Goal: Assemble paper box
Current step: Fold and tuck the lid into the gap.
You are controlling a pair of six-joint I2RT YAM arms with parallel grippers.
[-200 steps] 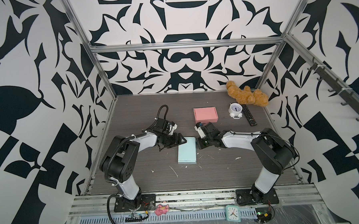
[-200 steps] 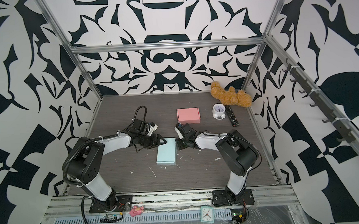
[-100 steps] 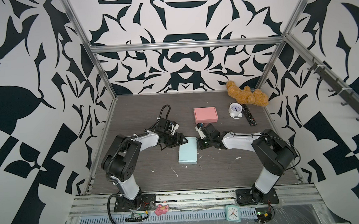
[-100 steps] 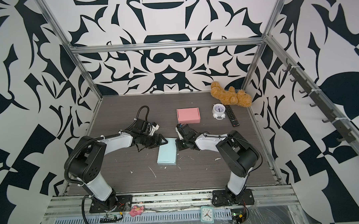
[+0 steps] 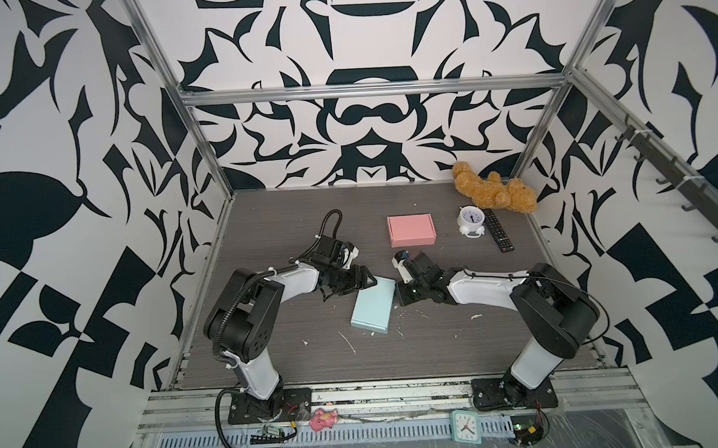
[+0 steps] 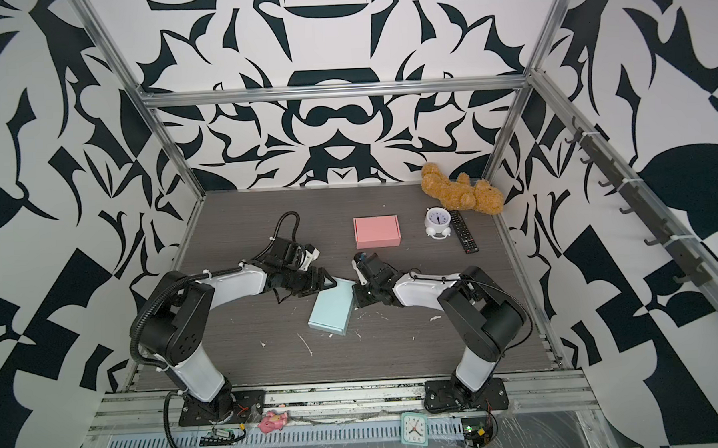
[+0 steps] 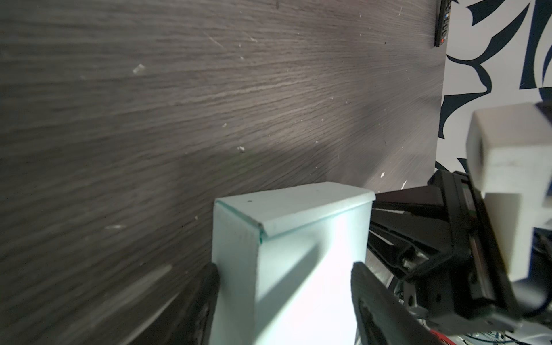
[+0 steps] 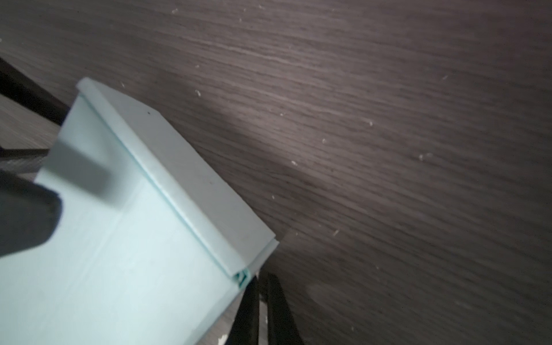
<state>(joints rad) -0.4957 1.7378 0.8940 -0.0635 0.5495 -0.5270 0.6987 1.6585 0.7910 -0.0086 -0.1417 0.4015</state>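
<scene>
The light blue paper box [image 5: 372,305] [image 6: 331,307] lies closed on the dark table, its long side running front to back at a slant. My left gripper [image 5: 366,282] [image 6: 328,284] [image 7: 285,268] sits at the box's far left corner. Its jaws stand wide open. My right gripper [image 5: 398,293] [image 6: 355,295] [image 8: 261,279] is shut and empty. Its fingertips rest right beside the far right corner of the box [image 8: 119,239], and I cannot tell whether they touch it.
A closed pink box [image 5: 411,230] lies behind the arms. A white alarm clock [image 5: 471,221], a black remote [image 5: 498,235] and a teddy bear [image 5: 493,190] sit at the back right. Small white paper scraps [image 5: 348,342] litter the table in front of the blue box.
The left gripper has crept slightly to the right at the box's far corner. The box has turned to a slant, and the right arm has moved slightly towards the front.
</scene>
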